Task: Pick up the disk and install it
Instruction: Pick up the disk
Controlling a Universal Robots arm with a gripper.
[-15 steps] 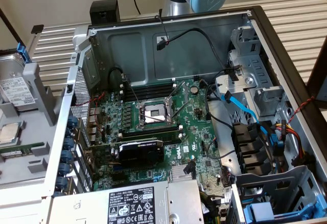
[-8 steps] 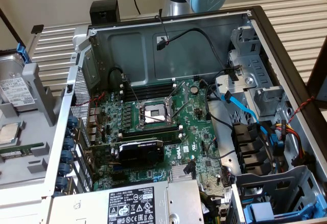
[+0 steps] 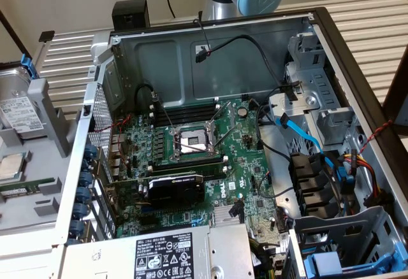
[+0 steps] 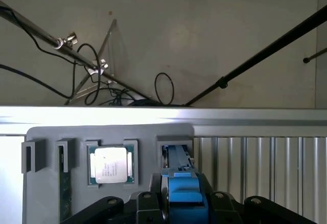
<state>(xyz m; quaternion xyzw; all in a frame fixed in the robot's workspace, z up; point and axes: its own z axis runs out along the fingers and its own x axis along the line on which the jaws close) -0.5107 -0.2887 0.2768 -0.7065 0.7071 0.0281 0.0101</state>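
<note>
Edgewise in grey rack (image 4: 76,132), disk (image 4: 178,157), long axis pointing at hand (image 4: 184,206), hand clamped on its blue end

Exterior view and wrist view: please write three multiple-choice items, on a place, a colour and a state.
1. Where is the disk?
A. In the grey holder, outside the case
B. In a bay inside the case
C. On the floor

2. What colour are the disk's rails?
A. Red
B. Blue
C. Yellow

3. In what state is the case?
A. Shut by a panel
B. Upside down
C. Open, motherboard showing

Answers: 1 A, it stands in the holder at the exterior view's left; 2 B, the wrist view shows bright blue; 3 C, its inside is visible.
</note>
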